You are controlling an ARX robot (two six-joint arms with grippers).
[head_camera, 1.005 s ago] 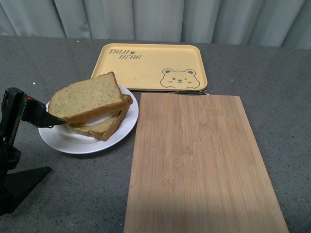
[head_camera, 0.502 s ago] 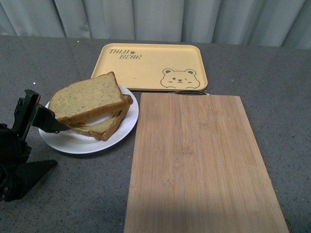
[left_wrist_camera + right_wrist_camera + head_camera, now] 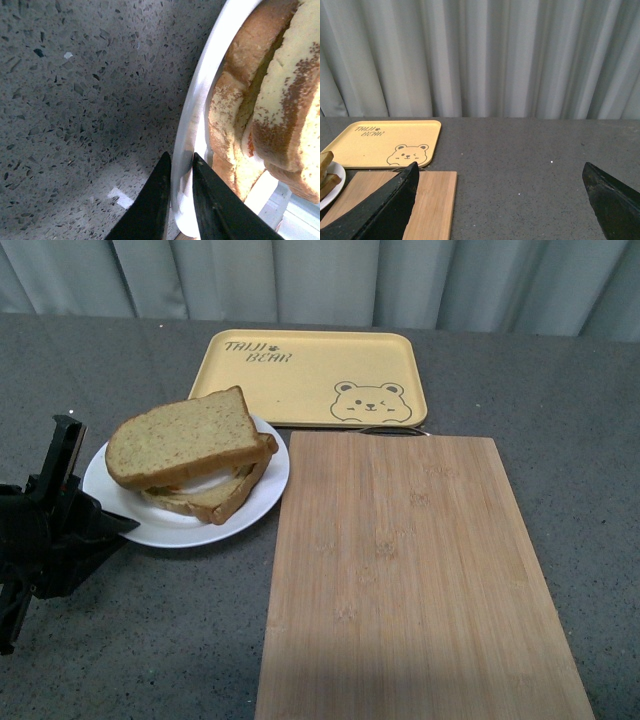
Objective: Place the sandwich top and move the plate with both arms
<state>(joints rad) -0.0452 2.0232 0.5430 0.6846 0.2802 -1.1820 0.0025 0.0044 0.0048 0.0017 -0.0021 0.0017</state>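
- Since a second ago, the black left gripper [image 3: 122, 527], already open and off the sandwich top [image 3: 182, 435], a plain square slice of tan-brown bread, has sunk to the rim of the round white shallow plate [image 3: 262, 502].
- That slice now rests, slightly askew, on a second bread slice [image 3: 210, 502] with something white between them.
- The plate sits on the grey speckled desk [image 3: 180, 640], just left of a bamboo cutting board [image 3: 400, 570] and in front of a yellow bear tray [image 3: 300, 380].
- In the left wrist view the jaws straddle the plate's rim and appear pinched on it.
- The right gripper [image 3: 500, 167] hangs well apart from the plate, jaws wide and empty.
- The plate looks stiff, smooth and likely slippery, and the soft, light stack on it is loose. I judge the opposite rim is the place for the second hold, keeping the plate level.
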